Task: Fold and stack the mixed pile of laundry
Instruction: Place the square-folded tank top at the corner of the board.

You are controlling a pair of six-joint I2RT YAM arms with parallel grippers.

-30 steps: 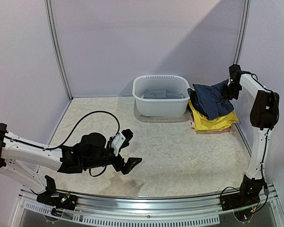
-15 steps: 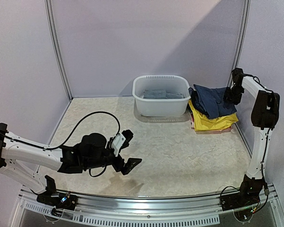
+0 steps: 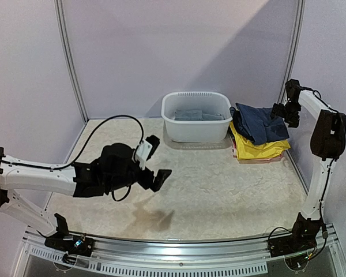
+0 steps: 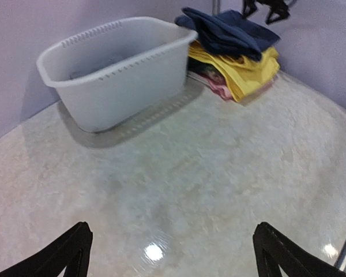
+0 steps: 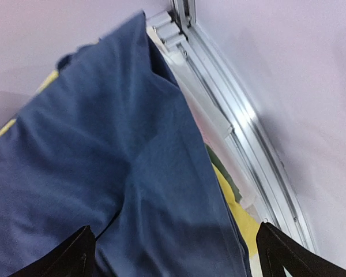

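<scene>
Since the navy top (image 3: pixel 259 124) has just been let go onto the stack (image 3: pixel 259 151) beside the basin (image 3: pixel 196 131), the right claw (image 3: pixel 284 114) is being withdrawn, released, while the left claw (image 3: pixel 157 160), likewise released and empty, is being advanced.

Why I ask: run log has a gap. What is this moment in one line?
left gripper: open, empty | right gripper: open, empty | navy garment: atop yellow garment | basin: grey cloth inside
</scene>
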